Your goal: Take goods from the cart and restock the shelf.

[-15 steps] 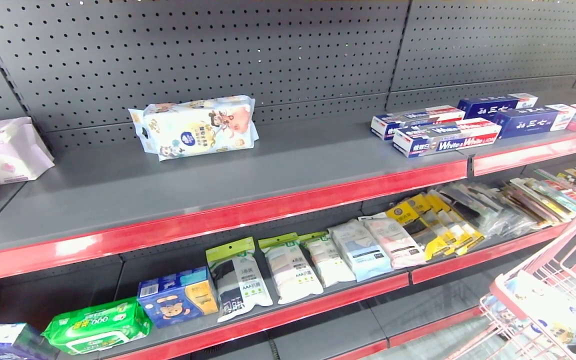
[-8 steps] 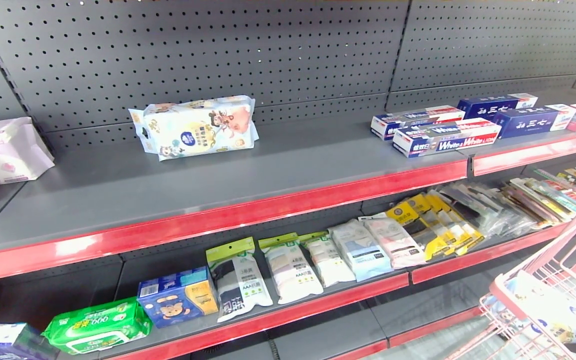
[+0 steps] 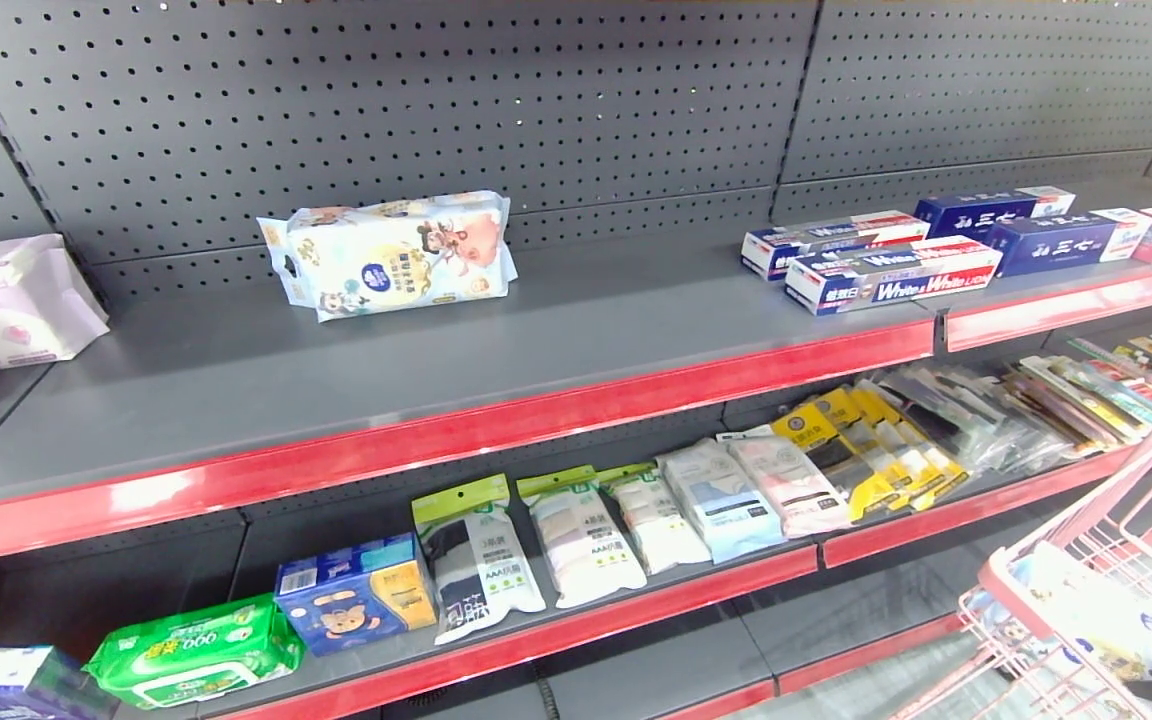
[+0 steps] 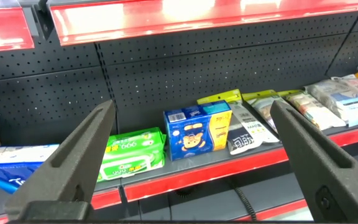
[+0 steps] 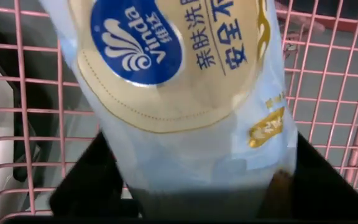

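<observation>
Big letters run along the long box [image 3: 891,275], numbers sit on the green pack [image 3: 194,650], and a lettered blue badge [image 5: 138,37] marks the cart pack [image 5: 191,124].

Wide bare run of upper shelf [image 3: 586,330] between wipes pack [image 3: 391,255] and toothpaste boxes [image 3: 886,262], open to the red front lip, more bare room toward purple packs [image 3: 11,300]; lower shelf [image 3: 636,612] crowded side by side, cart [image 3: 1011,590] walled by pink wire.
</observation>
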Robot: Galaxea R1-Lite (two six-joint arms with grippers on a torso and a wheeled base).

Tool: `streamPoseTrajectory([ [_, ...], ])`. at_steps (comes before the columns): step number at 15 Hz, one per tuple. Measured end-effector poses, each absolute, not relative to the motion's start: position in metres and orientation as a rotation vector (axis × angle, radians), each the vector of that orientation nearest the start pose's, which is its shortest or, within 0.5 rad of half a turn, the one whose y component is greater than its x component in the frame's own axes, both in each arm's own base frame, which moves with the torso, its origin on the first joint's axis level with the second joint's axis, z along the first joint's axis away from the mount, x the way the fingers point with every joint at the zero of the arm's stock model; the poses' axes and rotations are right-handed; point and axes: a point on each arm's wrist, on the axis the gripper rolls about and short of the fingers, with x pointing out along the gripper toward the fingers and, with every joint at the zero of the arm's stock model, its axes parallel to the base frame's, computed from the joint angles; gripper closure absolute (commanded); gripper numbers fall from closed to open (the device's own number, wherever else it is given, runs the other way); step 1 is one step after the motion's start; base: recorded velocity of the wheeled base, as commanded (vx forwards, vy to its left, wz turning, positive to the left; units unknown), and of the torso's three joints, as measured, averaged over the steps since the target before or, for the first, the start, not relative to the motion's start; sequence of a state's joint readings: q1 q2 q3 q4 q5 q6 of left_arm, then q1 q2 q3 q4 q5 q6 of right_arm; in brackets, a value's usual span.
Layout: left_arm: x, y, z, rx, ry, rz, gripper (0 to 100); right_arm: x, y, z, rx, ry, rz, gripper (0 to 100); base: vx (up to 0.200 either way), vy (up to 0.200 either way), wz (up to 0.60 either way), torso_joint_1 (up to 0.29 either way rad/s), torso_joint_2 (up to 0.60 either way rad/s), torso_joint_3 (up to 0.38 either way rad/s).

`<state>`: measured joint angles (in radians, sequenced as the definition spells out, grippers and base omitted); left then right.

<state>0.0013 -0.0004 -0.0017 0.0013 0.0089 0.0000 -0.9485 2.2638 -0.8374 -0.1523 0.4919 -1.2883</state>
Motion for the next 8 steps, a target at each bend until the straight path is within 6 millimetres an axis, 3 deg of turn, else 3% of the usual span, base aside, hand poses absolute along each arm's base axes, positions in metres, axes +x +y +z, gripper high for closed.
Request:
streamPoseTrajectory([
  [5,-0.023,0.000,0.076,0.000,0.000,0.010,0,0.189,-0.248,-0.023,-0.203,0.996,0.196,100,0.000,0.000,0.00,0.000,0.00,0.000],
  [8,-0.023,0.000,0.076,0.000,-0.001,0.010,0,0.181,-0.241,0.003,-0.085,0.977,0.074,100,0.000,0.000,0.00,0.000,0.00,0.000],
])
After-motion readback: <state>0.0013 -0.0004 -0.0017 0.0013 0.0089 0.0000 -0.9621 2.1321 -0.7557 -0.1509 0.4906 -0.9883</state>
